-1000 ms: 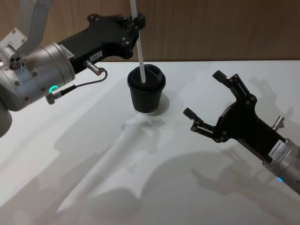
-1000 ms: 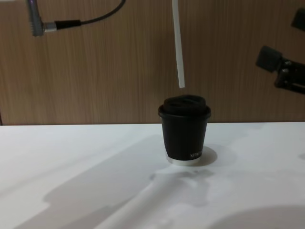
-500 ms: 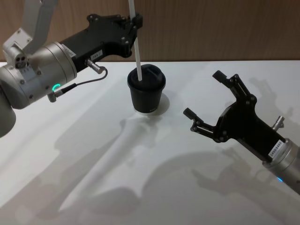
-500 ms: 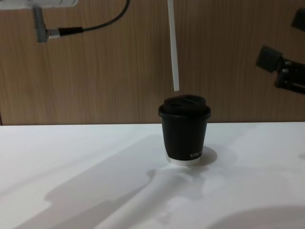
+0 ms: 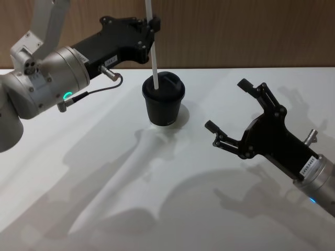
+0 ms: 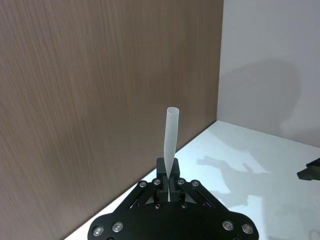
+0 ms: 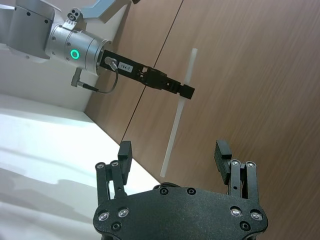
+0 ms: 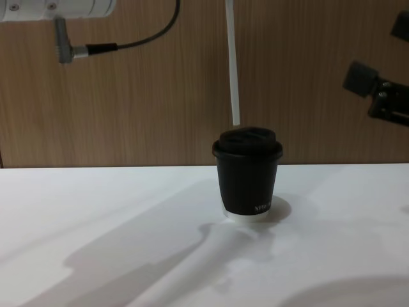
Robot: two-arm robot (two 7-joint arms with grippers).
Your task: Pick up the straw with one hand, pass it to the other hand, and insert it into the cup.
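Observation:
The straw (image 5: 153, 57) hangs nearly upright with my left gripper (image 5: 153, 23) shut on its upper part. In the chest view the straw (image 8: 233, 64) ends a little above the left side of the lid of the cup (image 8: 248, 176), apart from it. The black cup (image 5: 164, 102) stands upright at the back middle of the table. My right gripper (image 5: 226, 104) hovers open to the right of the cup with nothing between its fingers. In the left wrist view the straw (image 6: 170, 140) rises from my shut left gripper (image 6: 168, 182). The right wrist view shows my right gripper (image 7: 173, 152) open, with the straw (image 7: 179, 110) beyond it.
The white table (image 5: 104, 183) runs back to a wooden wall (image 8: 128, 115). A thin black cable (image 5: 97, 90) loops off the left arm's silver body, above the table left of the cup.
The straw's lower end has shifted slightly left and a touch lower above the lid. The left arm's silver body has swung rightward. My right gripper has not moved.

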